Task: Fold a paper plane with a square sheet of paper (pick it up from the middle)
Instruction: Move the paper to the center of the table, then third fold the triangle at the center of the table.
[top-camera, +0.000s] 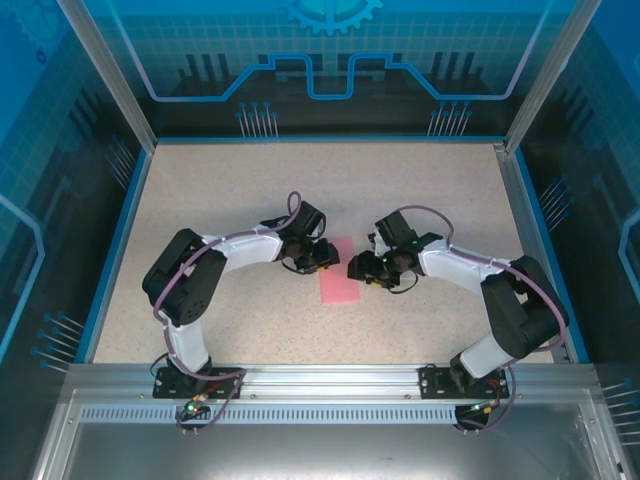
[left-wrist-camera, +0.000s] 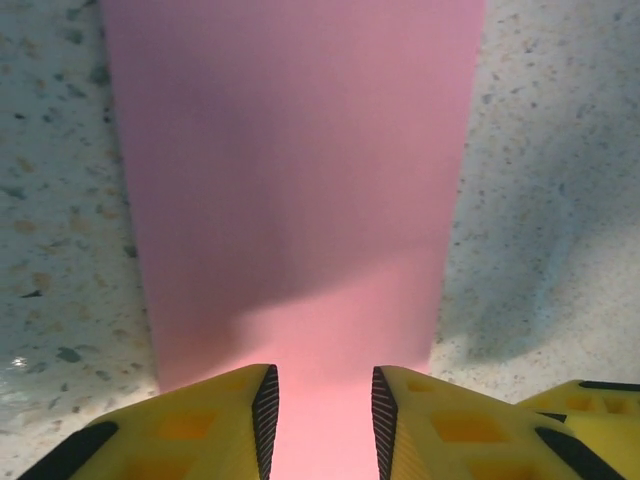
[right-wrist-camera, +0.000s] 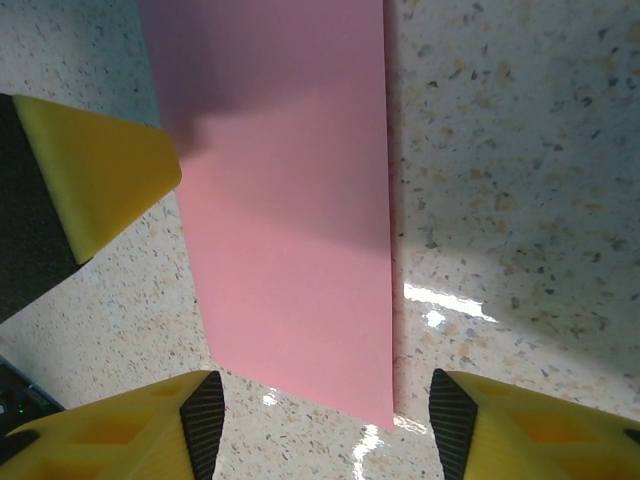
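Note:
The pink sheet of paper (top-camera: 338, 270) lies flat on the speckled table as a narrow rectangle, with no paper plane shape to it. My left gripper (top-camera: 318, 255) is low over its left side. In the left wrist view the sheet of paper (left-wrist-camera: 290, 180) runs under and between the yellow fingers of the left gripper (left-wrist-camera: 325, 420), which stand a narrow gap apart. My right gripper (top-camera: 362, 268) is at the paper's right side. In the right wrist view the right gripper (right-wrist-camera: 325, 430) is open wide, and the near end of the paper (right-wrist-camera: 290, 220) lies just ahead of its fingertips.
A yellow finger of the left gripper (right-wrist-camera: 100, 180) shows at the left of the right wrist view. A finger of the right gripper (left-wrist-camera: 590, 400) shows at the lower right of the left wrist view. A blue rim (top-camera: 120, 240) and glass walls bound the table.

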